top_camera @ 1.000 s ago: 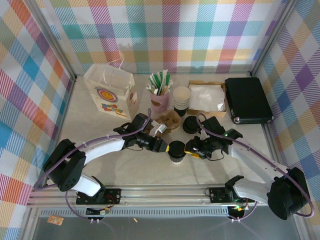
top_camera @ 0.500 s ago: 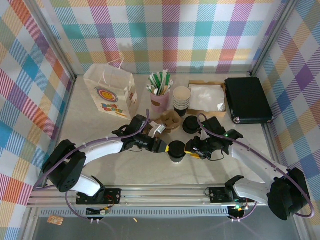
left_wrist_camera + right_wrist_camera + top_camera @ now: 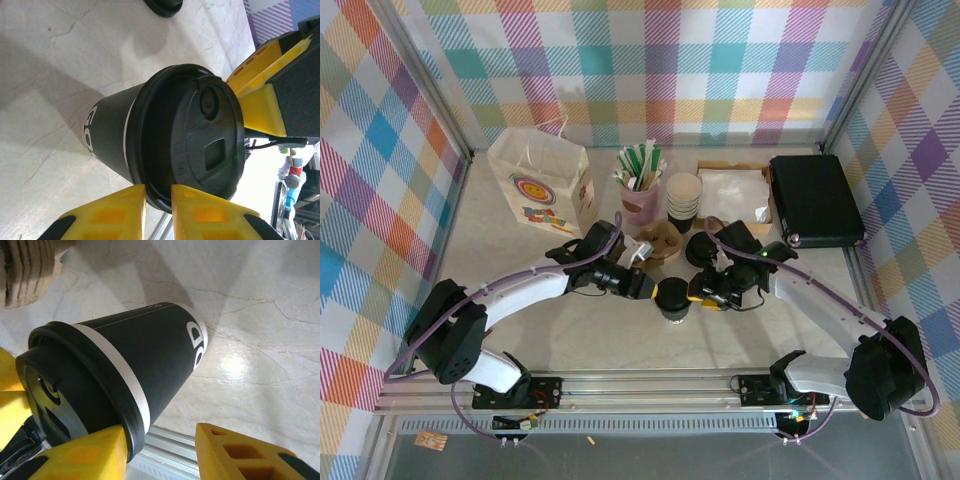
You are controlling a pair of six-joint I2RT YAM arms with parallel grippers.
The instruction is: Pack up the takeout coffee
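The takeout coffee [image 3: 672,297] stands on the table [image 3: 520,250] between the two tools, at the tip of each. It is a dark cup with a white band under a black lid [image 3: 200,135].

The left tool [image 3: 653,289] reaches it from the left. In the left wrist view this tool [image 3: 158,192] is drawn narrow, and the lid's rim sits in the slit between its yellow fingers [image 3: 107,212]. It does not grip the coffee by that rim. Across the lid from it, the right tool's fingers [image 3: 260,95] stand against the far edge of the lid.

The right tool [image 3: 696,294] comes in from the right. In the right wrist view this tool [image 3: 160,432] is parted to a middling width. One finger [image 3: 85,455] touches the lid's rim, and the other [image 3: 240,455] stands apart from the cup's side with bare table between them. It does not clamp the coffee [image 3: 130,370].

Beyond the left tool, well apart, a paper bag [image 3: 542,185] stands upright. Just past the tips of both tools lie brown cardboard carriers [image 3: 658,241] and a low stack of black lids [image 3: 701,250]. Farther back are a pink cup of stirrers [image 3: 640,200] and a stack of cream cups [image 3: 684,193]. A black case [image 3: 815,200] lies beyond the right tool.
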